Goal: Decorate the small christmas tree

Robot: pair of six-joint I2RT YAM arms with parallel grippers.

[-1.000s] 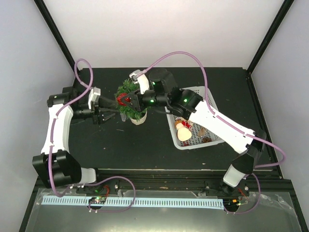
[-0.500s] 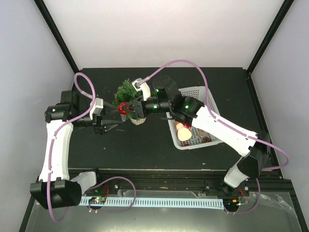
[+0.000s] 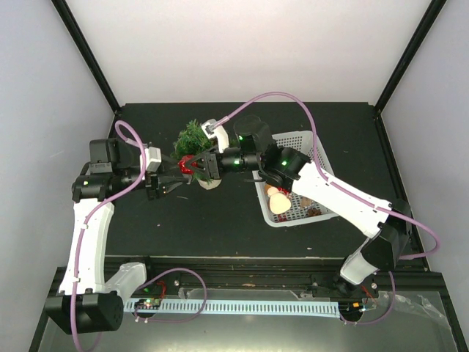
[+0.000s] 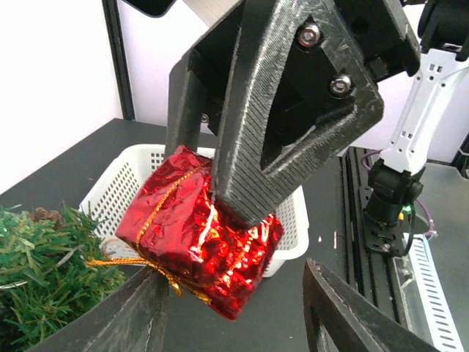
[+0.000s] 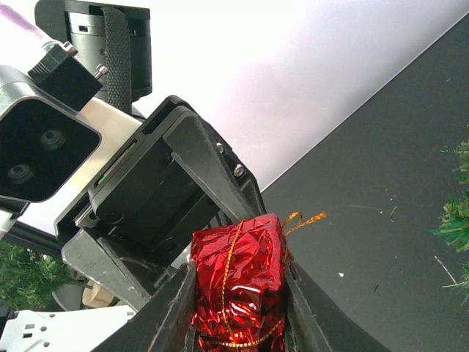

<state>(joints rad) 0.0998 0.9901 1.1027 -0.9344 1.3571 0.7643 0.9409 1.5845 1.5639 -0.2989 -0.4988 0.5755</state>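
Note:
A red foil gift box with gold string (image 4: 198, 235) is pinched between my right gripper's fingers (image 5: 238, 293); it also shows in the top view (image 3: 188, 165). It is held beside the small christmas tree (image 3: 192, 136), which stands in its white pot (image 3: 210, 182). My left gripper (image 3: 172, 183) is open and points at the box from the left. In the left wrist view its two fingertips (image 4: 139, 315) flank the box from below, wide apart, with the gold string close to the left one. The tree's needles (image 4: 44, 271) fill that view's lower left.
A white basket (image 3: 311, 147) to the right of the tree holds several ornaments, one of them a pale round one (image 3: 277, 199); it also shows in the left wrist view (image 4: 121, 176). The right arm reaches across the basket. Black frame posts stand at the table's back corners.
The right gripper has barely moved and still holds the red box at the tree's side. The left gripper has moved right, up to the box, still open.

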